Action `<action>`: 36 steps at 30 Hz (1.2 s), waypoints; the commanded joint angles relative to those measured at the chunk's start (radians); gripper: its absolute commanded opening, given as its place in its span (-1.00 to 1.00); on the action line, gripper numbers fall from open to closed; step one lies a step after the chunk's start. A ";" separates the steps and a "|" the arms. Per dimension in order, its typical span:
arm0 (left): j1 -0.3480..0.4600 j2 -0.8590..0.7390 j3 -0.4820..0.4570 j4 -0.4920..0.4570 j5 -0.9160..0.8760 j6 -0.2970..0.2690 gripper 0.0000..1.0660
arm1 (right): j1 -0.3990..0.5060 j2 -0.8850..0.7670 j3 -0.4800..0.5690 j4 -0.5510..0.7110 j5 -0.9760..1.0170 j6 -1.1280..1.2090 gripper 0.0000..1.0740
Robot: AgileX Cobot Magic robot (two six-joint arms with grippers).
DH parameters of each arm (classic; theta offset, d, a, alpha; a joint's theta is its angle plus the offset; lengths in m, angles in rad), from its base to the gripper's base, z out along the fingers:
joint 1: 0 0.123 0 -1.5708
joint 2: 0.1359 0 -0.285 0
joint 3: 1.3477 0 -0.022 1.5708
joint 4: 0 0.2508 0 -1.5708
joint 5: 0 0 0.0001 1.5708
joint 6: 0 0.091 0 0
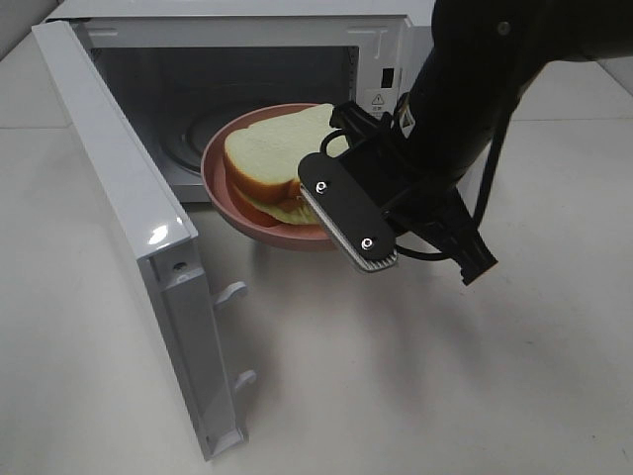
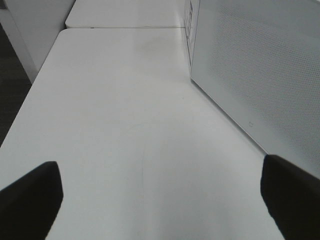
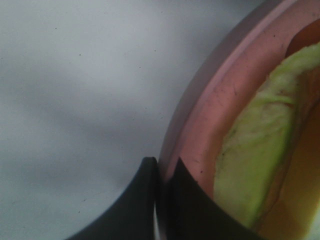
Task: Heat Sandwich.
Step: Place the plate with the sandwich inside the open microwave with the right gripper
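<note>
The right arm's black two-finger gripper [image 1: 336,216] is reaching in from the upper right of the high view. Its thick black forearm is sloping downward and its wrist is angling toward the lower left, with a black cable looping beside it. Its jaws are pressing together, the two dark fingertips [image 3: 187,210] pinching the rim of a round pink plate [image 3: 200,125]. The left arm's black gripper [image 2: 160,202] is hovering low and level with its jaws spread wide. Its two dark fingers [image 2: 30,200] are showing far apart in its own wrist view, gripping nothing.
</note>
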 commanded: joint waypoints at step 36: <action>0.001 -0.029 0.002 -0.001 -0.004 -0.002 0.90 | -0.003 0.315 -0.399 0.002 0.068 0.047 -0.99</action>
